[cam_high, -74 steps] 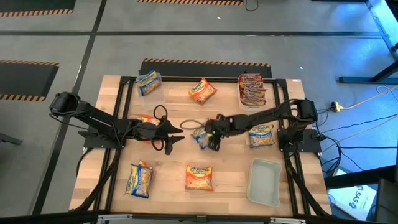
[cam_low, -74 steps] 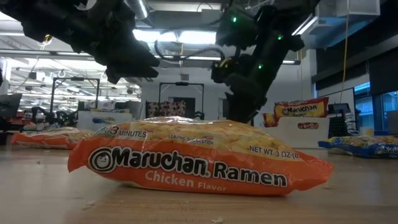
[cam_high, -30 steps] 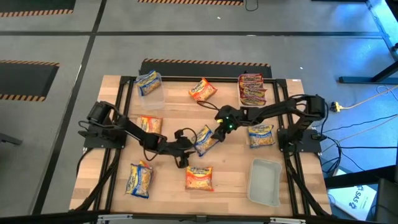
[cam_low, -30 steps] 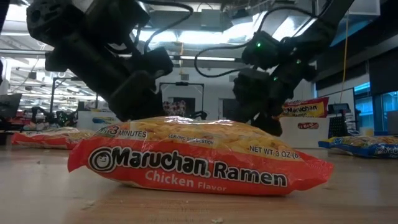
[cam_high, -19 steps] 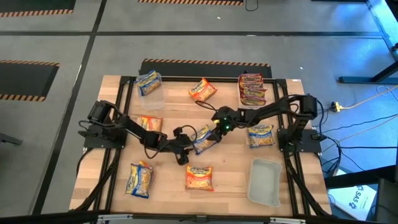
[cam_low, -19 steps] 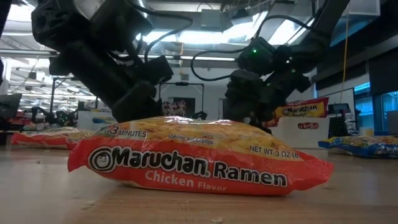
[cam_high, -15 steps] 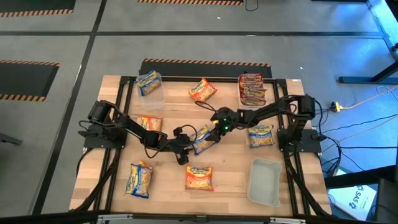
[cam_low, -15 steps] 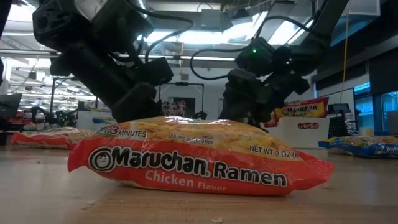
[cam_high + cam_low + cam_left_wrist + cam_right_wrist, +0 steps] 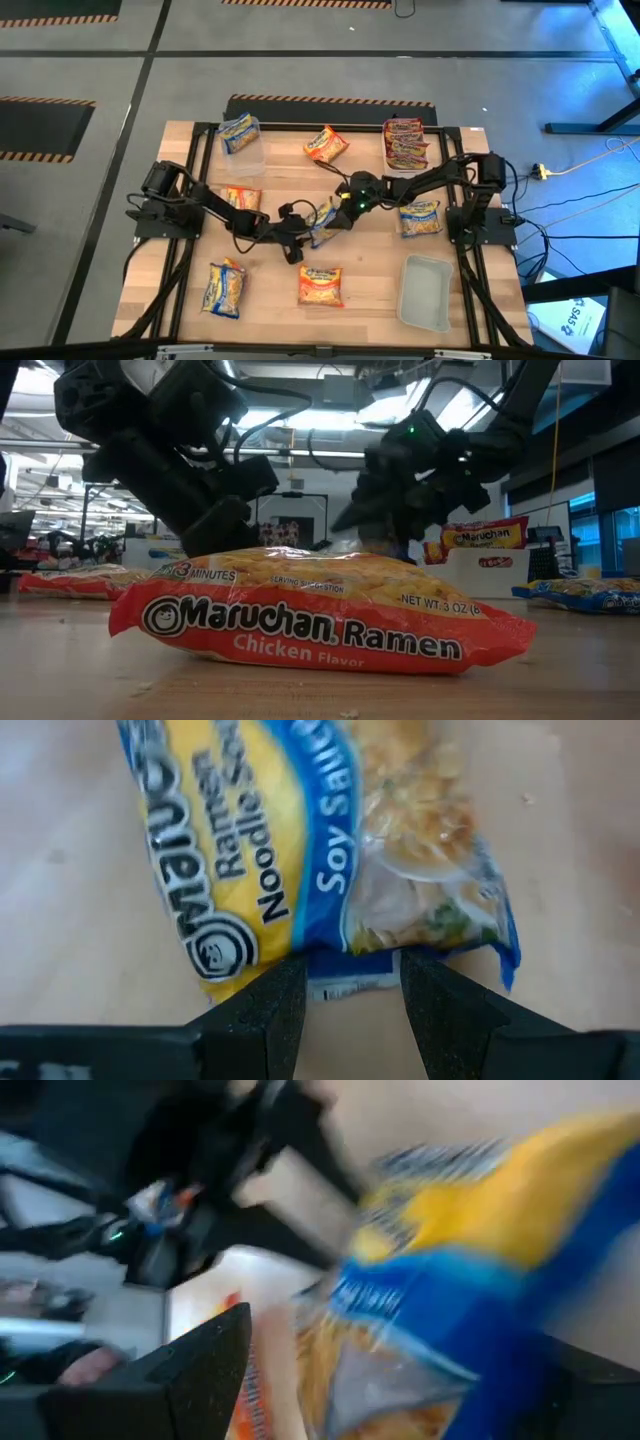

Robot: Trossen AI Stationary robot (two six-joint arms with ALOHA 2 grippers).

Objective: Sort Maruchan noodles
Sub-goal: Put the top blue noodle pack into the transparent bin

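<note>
The high camera looks straight down on the whole tabletop point(image 9: 380, 285) and the grey floor around it. The low camera sits at tabletop height, very near an orange noodle packet point(image 9: 320, 610), and faces the room behind. Each wrist camera looks forward past its own fingers, very close to one blue-and-yellow packet point(image 9: 330, 850). The high view shows this same packet at the tabletop's middle.

L end effector point(image 9: 303, 232) reached blue pkt point(image 9: 325, 220) w/ R.
</note>
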